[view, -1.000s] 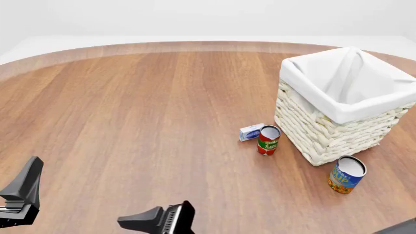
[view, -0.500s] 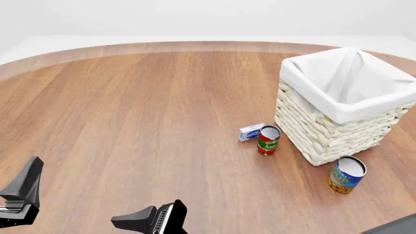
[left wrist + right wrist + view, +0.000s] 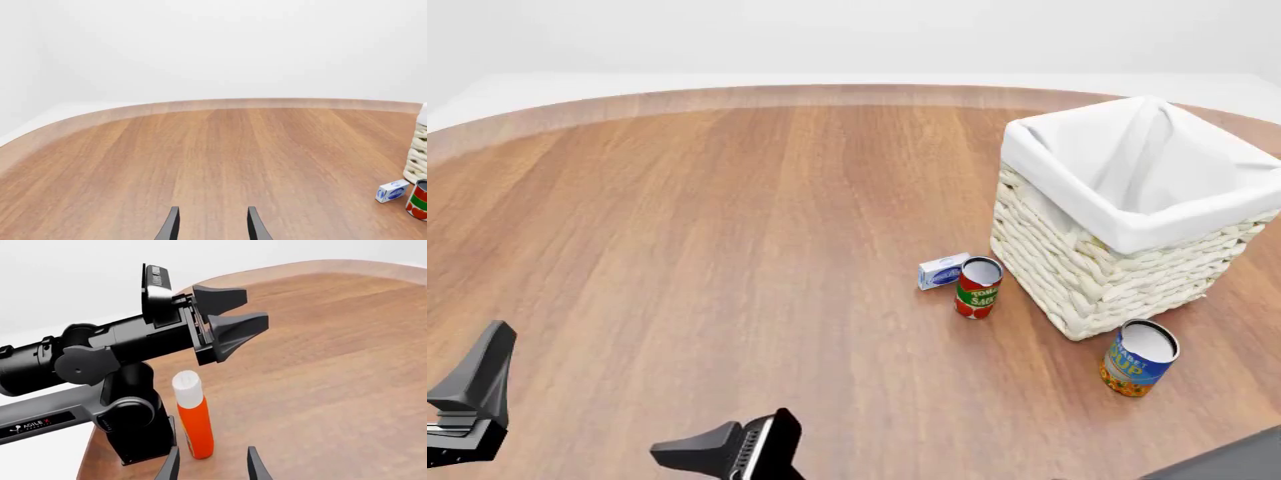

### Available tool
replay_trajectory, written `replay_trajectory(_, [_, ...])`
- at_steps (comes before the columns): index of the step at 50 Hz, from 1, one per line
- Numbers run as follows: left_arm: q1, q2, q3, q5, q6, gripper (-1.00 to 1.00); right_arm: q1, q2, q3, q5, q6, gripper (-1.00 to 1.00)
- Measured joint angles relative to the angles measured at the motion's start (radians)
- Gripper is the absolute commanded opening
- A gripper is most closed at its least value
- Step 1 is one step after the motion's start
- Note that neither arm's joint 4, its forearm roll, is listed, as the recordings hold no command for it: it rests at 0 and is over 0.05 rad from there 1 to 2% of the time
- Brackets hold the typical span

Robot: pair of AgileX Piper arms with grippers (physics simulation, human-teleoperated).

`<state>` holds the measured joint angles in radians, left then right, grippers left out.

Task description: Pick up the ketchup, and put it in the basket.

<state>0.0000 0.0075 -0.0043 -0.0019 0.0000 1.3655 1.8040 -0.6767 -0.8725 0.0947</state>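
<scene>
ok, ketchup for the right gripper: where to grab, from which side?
Probably the orange-red body below the white cap. The ketchup stands upright beside the left arm's base, so come in level from the open table side. The right gripper is open and nearly lined up on it.

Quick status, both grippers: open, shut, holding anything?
Left gripper: open, holding nothing.
Right gripper: open, empty; the ketchup stands upright just ahead of its jaws, not gripped.
</scene>
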Motion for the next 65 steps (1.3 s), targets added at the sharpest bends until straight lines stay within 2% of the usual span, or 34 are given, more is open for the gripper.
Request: replay_trajectory(65, [0.0, 0.0, 0.0, 0.0, 0.0, 1.0, -0.008, 0.13, -0.153, 0.062, 0.01, 1.0])
